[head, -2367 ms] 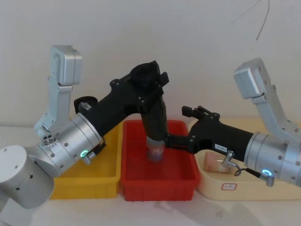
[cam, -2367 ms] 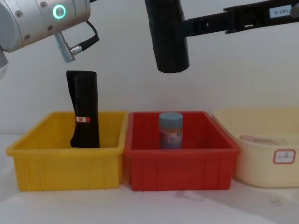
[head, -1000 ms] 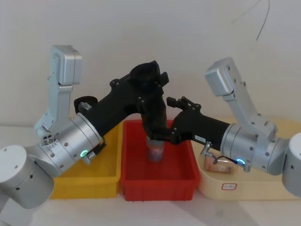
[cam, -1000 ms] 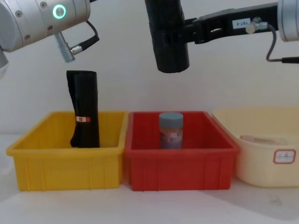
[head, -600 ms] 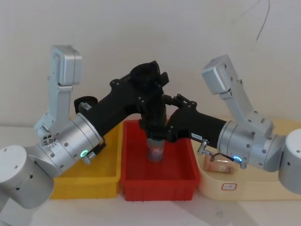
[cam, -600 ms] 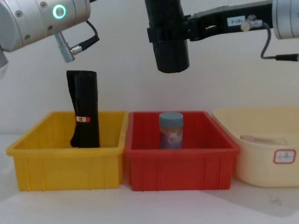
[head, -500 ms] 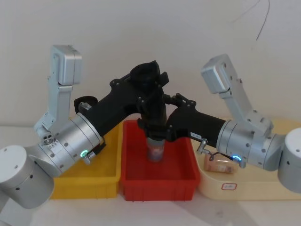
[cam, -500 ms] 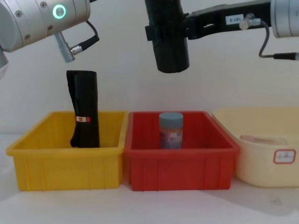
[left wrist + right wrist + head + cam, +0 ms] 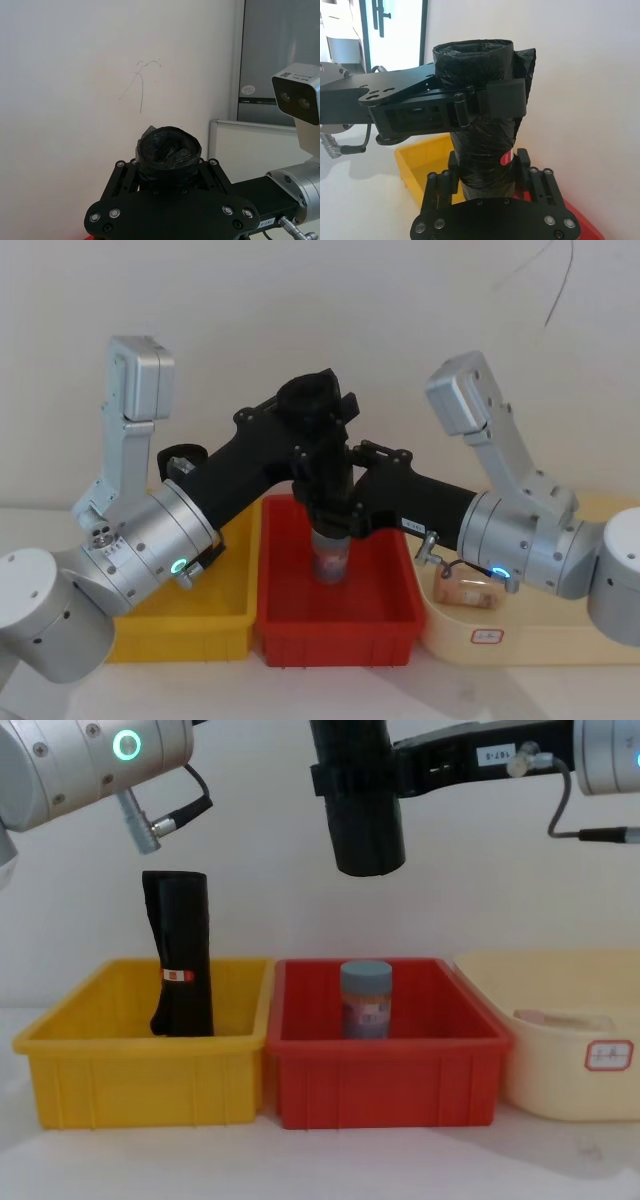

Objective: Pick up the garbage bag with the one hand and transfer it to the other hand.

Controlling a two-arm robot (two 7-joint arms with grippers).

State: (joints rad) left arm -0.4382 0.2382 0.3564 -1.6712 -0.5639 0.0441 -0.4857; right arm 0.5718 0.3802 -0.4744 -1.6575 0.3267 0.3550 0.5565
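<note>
- Holding the garbage bag (image 9: 328, 485) upright in mid-air above the red bin (image 9: 335, 632), the left gripper (image 9: 318, 425) is clamped on the roll's upper part; its wrist ring glows green-teal.
- Right wrist view: left gripper (image 9: 490, 105) has a finger plate pressed flat across the bag (image 9: 480, 145) just below its rim. A small red-and-white label shows low on this roll.
- Right gripper (image 9: 340, 505) reaches in from the right, blue wrist light, fingers on either side of the bag's lower half. Contact or a small gap: cannot tell.
- Chest view: bag (image 9: 362, 810) hangs well clear of the bins, bottom end free; right gripper (image 9: 355, 775) sits at the roll above that free end.
- Left wrist view: crumpled top of the bag (image 9: 169, 152) pokes up between the left gripper's (image 9: 169, 175) fingers.
- Second black roll (image 9: 180, 955) with a label stands tilted slightly in the yellow bin (image 9: 140, 1065).
- Small jar (image 9: 366, 1000), grey-blue lid, stands in the red bin (image 9: 385, 1065), directly under the bag.
- Cream bin (image 9: 570, 1040) is to the right, with a pinkish item inside.
</note>
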